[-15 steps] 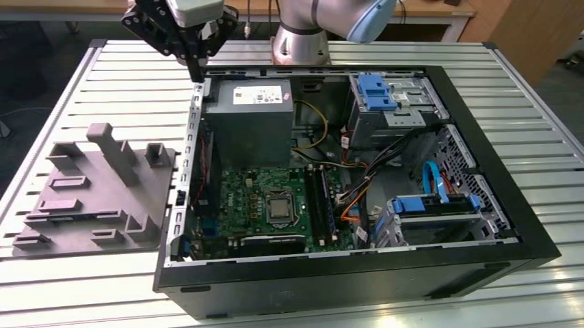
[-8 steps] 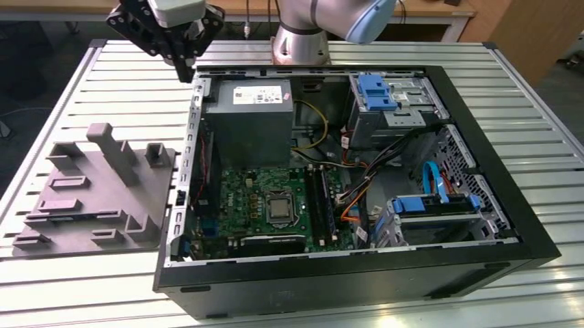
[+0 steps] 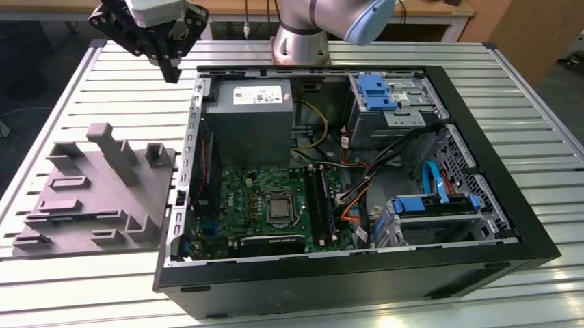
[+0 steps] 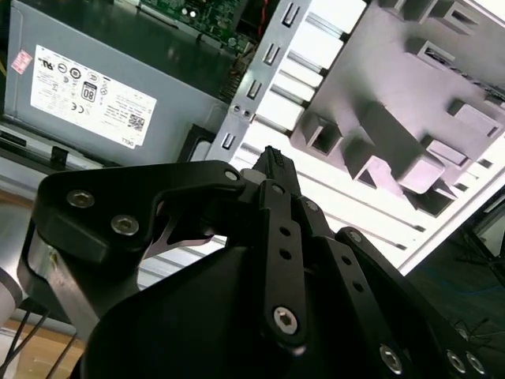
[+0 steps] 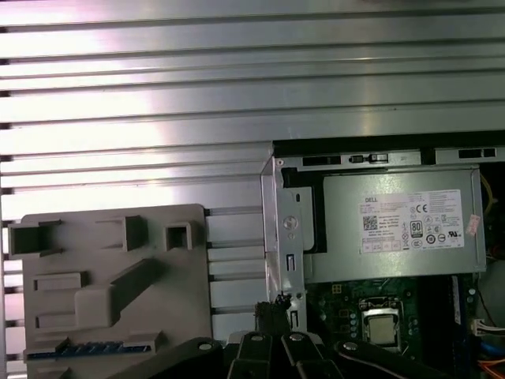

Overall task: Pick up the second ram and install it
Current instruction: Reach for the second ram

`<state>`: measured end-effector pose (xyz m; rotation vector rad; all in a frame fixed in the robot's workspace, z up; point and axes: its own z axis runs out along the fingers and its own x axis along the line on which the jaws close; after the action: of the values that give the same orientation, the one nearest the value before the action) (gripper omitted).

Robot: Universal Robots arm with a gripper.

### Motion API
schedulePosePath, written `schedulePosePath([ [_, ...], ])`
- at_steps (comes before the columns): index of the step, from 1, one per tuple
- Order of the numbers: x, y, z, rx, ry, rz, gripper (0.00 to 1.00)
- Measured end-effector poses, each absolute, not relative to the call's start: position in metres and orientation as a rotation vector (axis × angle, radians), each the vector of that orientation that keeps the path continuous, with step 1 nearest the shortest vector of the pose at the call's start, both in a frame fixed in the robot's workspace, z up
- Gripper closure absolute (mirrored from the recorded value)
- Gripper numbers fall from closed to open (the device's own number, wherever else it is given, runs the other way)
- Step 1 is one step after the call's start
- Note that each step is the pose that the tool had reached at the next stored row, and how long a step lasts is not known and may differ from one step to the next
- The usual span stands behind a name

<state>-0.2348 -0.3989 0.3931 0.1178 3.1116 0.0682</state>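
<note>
— Looking for the second ram (image 5: 87, 347): where does it lie?

— In the first wrist view it lies flat in a long slot of the grey fixture (image 5: 110, 276), a blue strip with dark chips along it. It is in from the edges of the fixture, in the half nearer the exterior view's camera.

— And the pincer?

— In the exterior view the gripper (image 3: 171, 70) hangs above the slatted metal table (image 3: 411, 55), just outside the far corner of the case on the exterior view's left. It is level with the grey power supply (image 3: 248, 119).

— Is it touching the stick?

— No. The two are well apart, with most of the fixture's raised blocks between them. The fingertips point down over bare table slats next to the case wall.

— Open or closed?

— Closed, as far as both wrist views show. The black fingers (image 4: 272, 170) meet at one tip with nothing held between them.

— What lies inside the case nearby?

— The green motherboard (image 3: 251, 198) sits below the power supply, with the square silver processor (image 5: 382, 330) on it. Long black slot strips (image 3: 319, 195) run just beside the processor.
</note>
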Motion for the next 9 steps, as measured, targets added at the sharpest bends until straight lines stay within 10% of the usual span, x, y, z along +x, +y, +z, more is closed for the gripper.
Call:
schedulePosePath([
  [9,-0.253,-0.399,0.393,0.118,3.111,0.068,0.90],
])
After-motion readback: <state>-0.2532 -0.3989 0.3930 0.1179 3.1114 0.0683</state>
